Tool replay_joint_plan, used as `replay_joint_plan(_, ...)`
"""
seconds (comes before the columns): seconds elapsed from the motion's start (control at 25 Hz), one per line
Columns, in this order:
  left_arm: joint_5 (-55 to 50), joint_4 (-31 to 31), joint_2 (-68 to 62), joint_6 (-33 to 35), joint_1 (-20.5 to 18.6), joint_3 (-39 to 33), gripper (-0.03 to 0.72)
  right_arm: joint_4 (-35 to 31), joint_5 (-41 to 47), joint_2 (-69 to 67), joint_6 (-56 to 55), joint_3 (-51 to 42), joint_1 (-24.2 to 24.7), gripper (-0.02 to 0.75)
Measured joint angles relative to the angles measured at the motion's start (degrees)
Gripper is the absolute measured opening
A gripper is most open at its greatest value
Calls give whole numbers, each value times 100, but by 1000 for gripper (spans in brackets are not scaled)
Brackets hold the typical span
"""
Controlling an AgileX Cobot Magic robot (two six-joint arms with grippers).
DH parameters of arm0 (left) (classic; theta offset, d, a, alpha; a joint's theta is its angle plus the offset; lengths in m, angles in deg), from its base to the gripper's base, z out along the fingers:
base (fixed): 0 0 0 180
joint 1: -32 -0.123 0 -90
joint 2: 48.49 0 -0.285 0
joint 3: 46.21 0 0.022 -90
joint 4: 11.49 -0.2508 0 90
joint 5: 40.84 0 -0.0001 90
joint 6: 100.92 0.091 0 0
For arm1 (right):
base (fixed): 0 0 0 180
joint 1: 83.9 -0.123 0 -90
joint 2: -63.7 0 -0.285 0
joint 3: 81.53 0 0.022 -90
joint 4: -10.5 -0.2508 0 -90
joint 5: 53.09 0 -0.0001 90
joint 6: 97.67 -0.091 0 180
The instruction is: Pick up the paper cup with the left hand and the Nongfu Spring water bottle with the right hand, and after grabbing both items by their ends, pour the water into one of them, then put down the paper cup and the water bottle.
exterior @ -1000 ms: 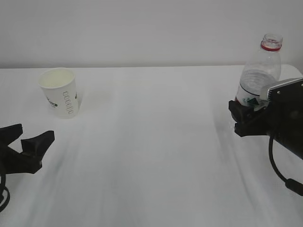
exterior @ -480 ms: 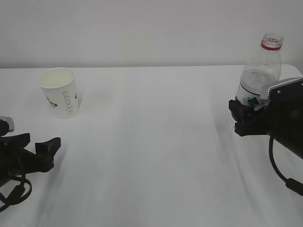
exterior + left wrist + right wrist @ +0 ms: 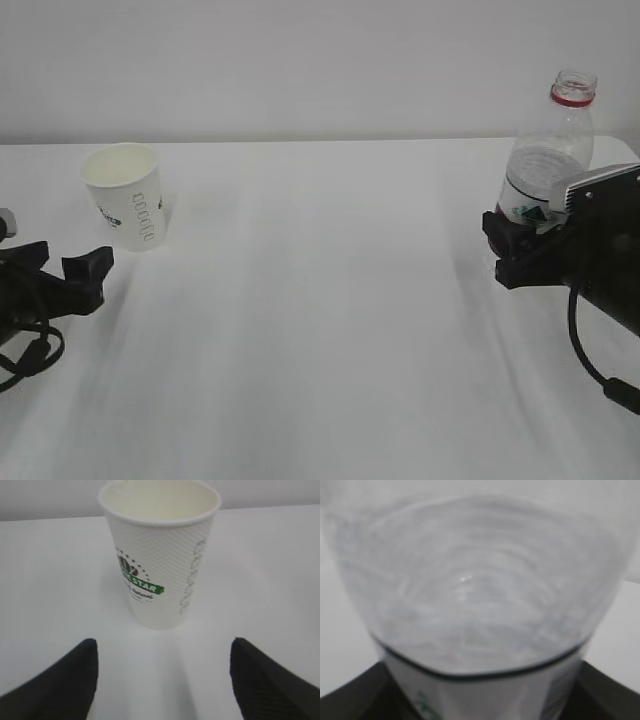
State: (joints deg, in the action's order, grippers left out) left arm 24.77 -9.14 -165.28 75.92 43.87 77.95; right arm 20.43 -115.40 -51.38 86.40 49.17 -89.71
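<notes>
grippers are seen low at either edge of the white table [image 3: 320,330]: the left hand [image 3: 60,272], its jaws spread wide and empty, is held just short of the paper cup [image 3: 125,195], which stands upright and untouched at the far left. at the right edge the nongfu spring water bottle [image 3: 548,150] is clasped around its lower body by the right hand [image 3: 515,245]; it is kept upright and uncapped, with water [image 3: 470,605] seen in it.

White table [image 3: 320,330], paper cup [image 3: 125,195] upright far left; water bottle [image 3: 545,150] possibly resting far right
</notes>
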Motion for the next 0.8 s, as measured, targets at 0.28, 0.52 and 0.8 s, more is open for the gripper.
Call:
replay_joint_plan(0.28,0,-493,-208,0,-329,362,650,34,0,0,0,0,0,533)
replay_joint_plan(0.52,0,-583,-551,8,-329,561,689,56,0,0,6,0,0,533)
replay_joint_plan(0.8,0,-591,-904,8,-329,920,692,68,0,0,6,0,0,533)
